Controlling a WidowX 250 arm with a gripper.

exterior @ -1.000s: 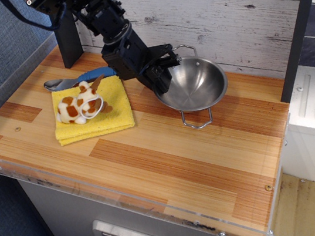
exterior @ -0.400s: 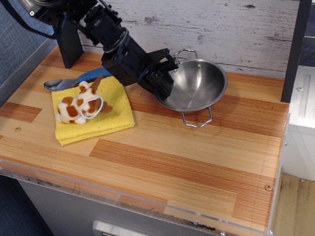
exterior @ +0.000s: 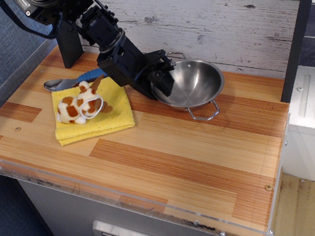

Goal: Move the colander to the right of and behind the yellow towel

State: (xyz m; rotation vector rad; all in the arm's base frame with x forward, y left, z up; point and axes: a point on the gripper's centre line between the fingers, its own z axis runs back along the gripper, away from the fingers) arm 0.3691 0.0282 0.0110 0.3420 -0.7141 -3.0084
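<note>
Only 1 view here, looking down over the wooden surface (exterior: 168, 152). The colander (exterior: 195, 82) sits toward 1 o'clock of the surface, close to the plank wall (exterior: 218, 8) behind it, with its front wire handle pointing toward 6 o'clock. It lies at about 2 o'clock from the yellow towel (exterior: 94, 112), apart from it with a strip of bare wood between them. The front half of the surface, from 4 o'clock round to 8 o'clock, is open wood out to the clear front lip. On the towel rests a brown-and-white plush toy (exterior: 79, 104), and at the towel's 12 o'clock edge a spoon with a blue handle (exterior: 72, 81) lies near my arm's base.

My gripper (exterior: 163, 83) reaches in from 10 o'clock and my jaws are clenched on the colander's left rim, the bowl tipped slightly.
</note>
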